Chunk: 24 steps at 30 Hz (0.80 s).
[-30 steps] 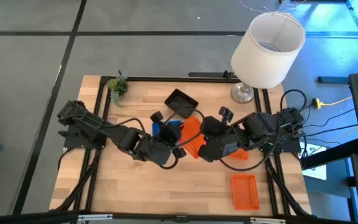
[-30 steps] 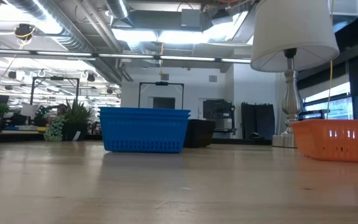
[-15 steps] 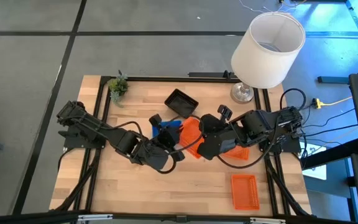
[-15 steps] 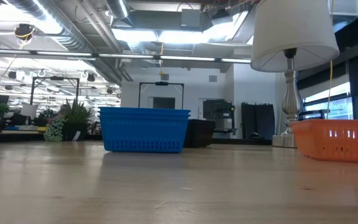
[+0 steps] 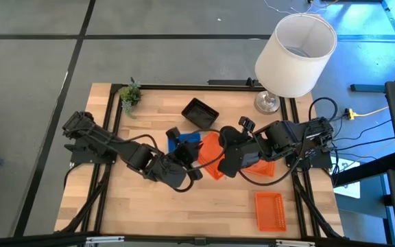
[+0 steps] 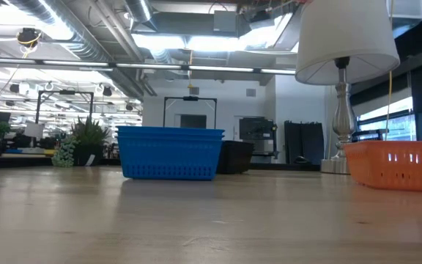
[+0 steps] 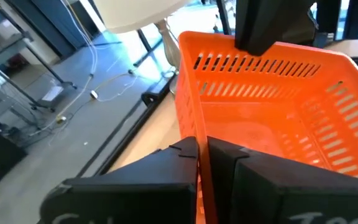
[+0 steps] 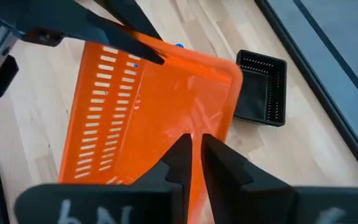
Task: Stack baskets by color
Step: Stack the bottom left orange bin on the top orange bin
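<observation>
A white lampshade [image 5: 295, 55] is standing at the table's [image 5: 142, 213] far right corner. 1 small green plant [image 5: 129, 95] is sitting at the far left, possibly potted.

Both arms reach in over the middle of the table and meet there. The left gripper [image 5: 196, 167] comes from the left edge, its fingers [image 7: 185, 163] pinched nearly together on a thin orange basket wall. The right gripper [image 5: 214, 156] comes from the right edge, its fingers [image 8: 180, 163] slightly open at the adjoining rim.
</observation>
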{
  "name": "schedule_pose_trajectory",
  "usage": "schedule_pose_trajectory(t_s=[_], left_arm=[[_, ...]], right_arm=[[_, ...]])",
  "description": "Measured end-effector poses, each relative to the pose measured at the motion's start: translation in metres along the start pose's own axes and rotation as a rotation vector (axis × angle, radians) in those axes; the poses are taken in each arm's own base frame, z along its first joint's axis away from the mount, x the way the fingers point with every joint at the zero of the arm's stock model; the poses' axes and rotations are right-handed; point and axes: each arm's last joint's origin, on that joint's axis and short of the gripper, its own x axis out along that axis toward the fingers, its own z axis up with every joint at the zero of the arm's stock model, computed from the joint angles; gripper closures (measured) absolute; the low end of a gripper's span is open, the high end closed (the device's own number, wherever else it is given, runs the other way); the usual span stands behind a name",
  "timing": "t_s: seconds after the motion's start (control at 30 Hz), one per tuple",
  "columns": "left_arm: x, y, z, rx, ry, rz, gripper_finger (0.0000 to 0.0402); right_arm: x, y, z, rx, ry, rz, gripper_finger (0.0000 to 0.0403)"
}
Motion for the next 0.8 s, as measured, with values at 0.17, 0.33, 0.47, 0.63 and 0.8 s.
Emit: schedule_pose_trajectory(t_s=[0.17,0.33,0.47,0.63,0.8], left_arm=[[0.0,0.0,-0.003,0.019,0.019,-0.016,0.0401],[-0.003,-0.002,-0.003,0.026,0.018,-0.02,0.0401],[0.0,0.001,-0.003,0.029,0.02,0.006,0.0401],[0.007,0.006,-0.005,0.045,0.041,0.027,0.0401],[0.012,0.01,-0.006,0.066,0.06,0.045,0.0401]], right_arm=[[0.0,-0.002,-0.001,0.002,-0.007,-0.029,0.036],[0.0,-0.002,0.0,0.018,-0.014,-0.034,0.036],[0.0,0.0,-0.001,0.023,0.015,0.006,0.036],[0.0,0.001,-0.002,0.023,0.046,0.045,0.036],[0.001,0.0,-0.001,0.017,0.064,0.065,0.036]])
